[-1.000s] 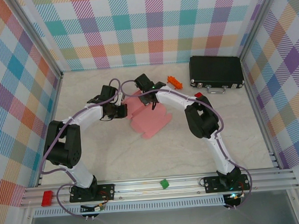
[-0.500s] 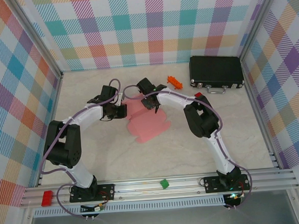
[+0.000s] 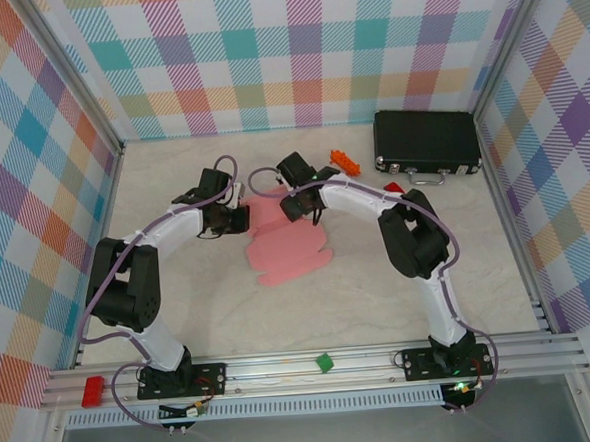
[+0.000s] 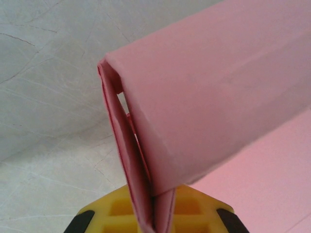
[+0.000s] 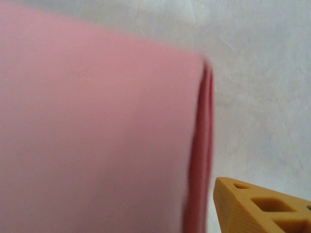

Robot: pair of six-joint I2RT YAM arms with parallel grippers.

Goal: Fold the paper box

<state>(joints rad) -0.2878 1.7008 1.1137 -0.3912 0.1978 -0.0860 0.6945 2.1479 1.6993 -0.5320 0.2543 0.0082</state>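
My left pincer [image 3: 237,220] clamps the box [image 3: 286,244] mid-frame; right pincer [image 3: 296,203] beside it, grip unclear; pale table [image 3: 210,306], checked walls [image 3: 265,53]

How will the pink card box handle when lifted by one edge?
Probably floppy: the pink thin-card paper box gapes into loose layers above the left claw pinching its edge. Likely very light, being thin sheet. It may crease easily, judging by the folds.
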